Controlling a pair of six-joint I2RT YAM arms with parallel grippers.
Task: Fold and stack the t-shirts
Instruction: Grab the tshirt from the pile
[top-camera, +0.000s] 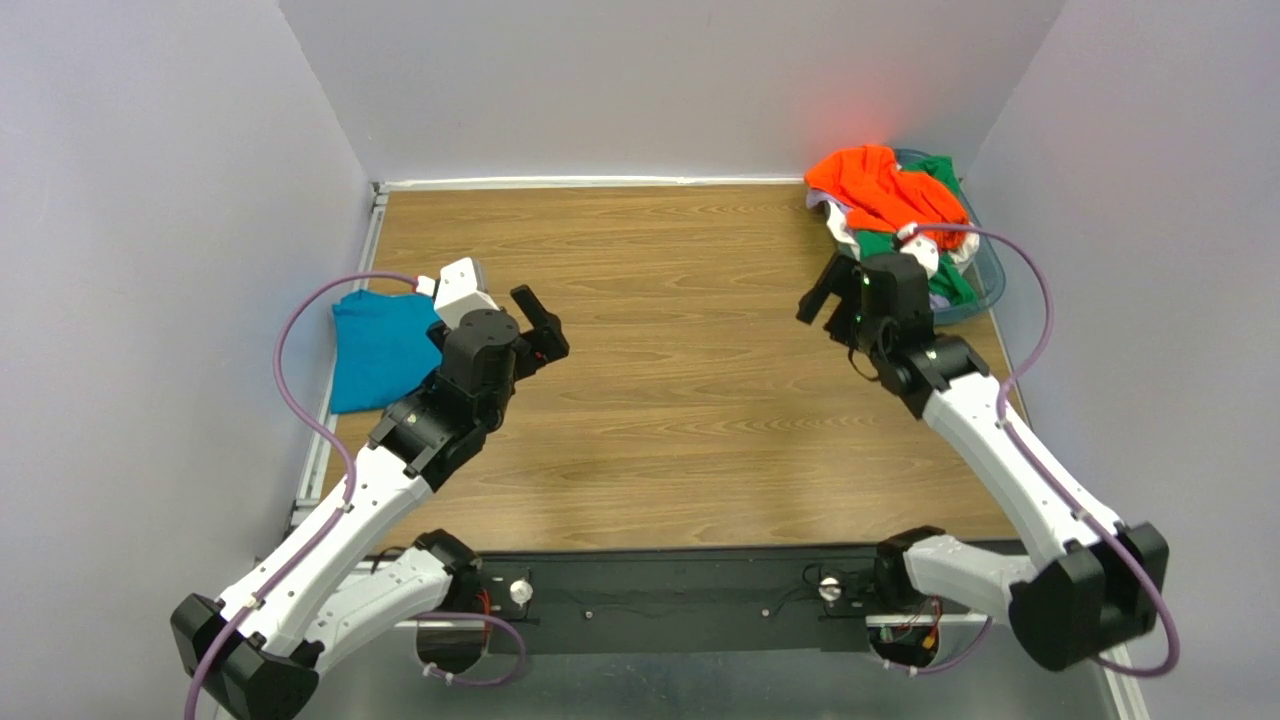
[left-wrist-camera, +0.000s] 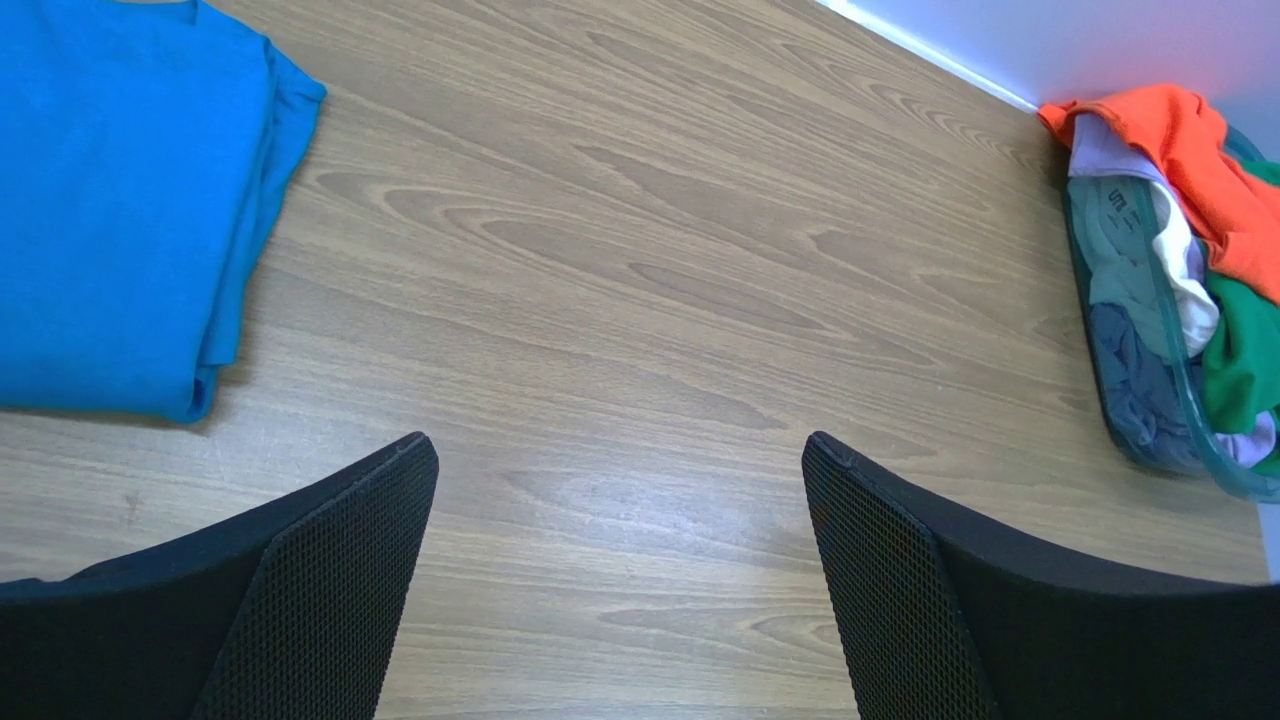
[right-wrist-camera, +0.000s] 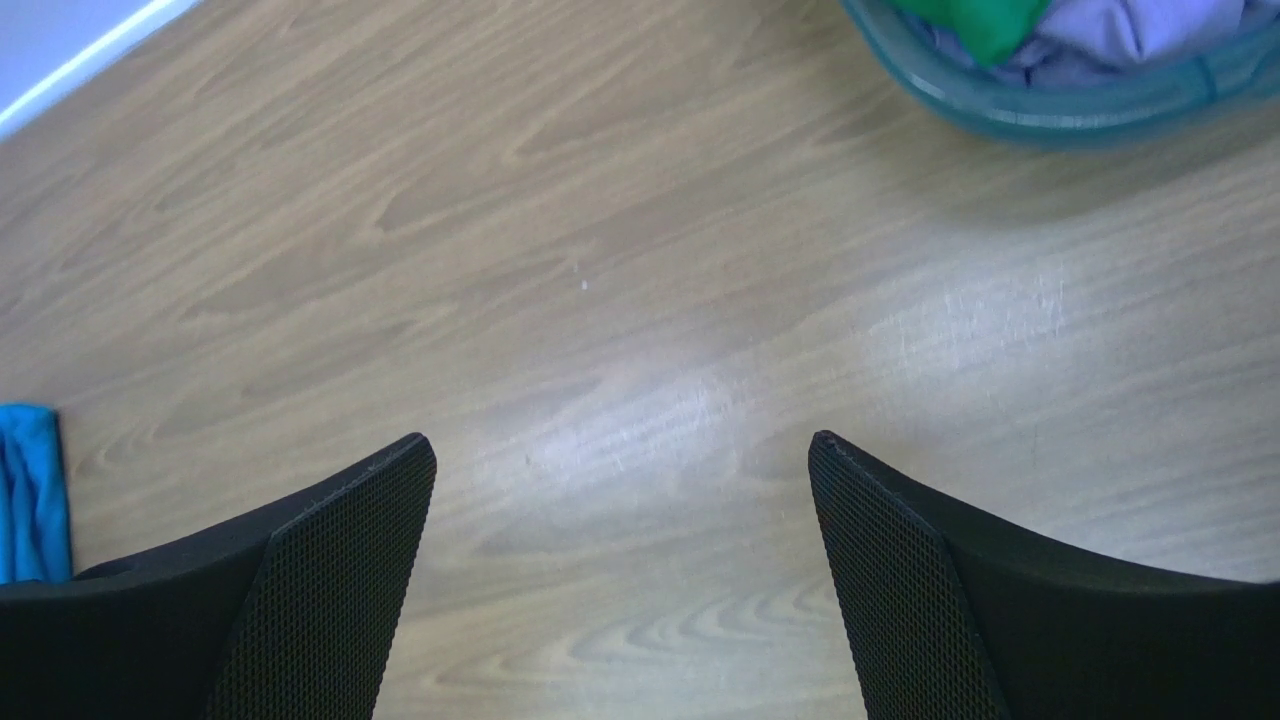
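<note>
A wood-grain table (top-camera: 676, 435) fills the floor of a pale-walled booth. Over it our right gripper (top-camera: 833, 294) hangs with its fingers spread wide and nothing between them. Just to its right, in the far right corner, sits the clear basket (top-camera: 989, 279), its long side running along the right wall. It is heaped with unfolded t-shirts, the orange shirt (top-camera: 872, 180) on top and the green shirt (top-camera: 944, 177) beside and under it. Our left gripper (top-camera: 543, 321) is likewise spread and empty, and the folded blue shirt (top-camera: 376, 348) lies flat to its left, near the table's left edge. We judge the next shirt is the right arm's to fetch, since the heap lies well apart from the left. The left wrist view shows white cloth (left-wrist-camera: 1190, 300) and grey-blue folds pressed against the basket wall. The right wrist view catches the basket's near rim.
</note>
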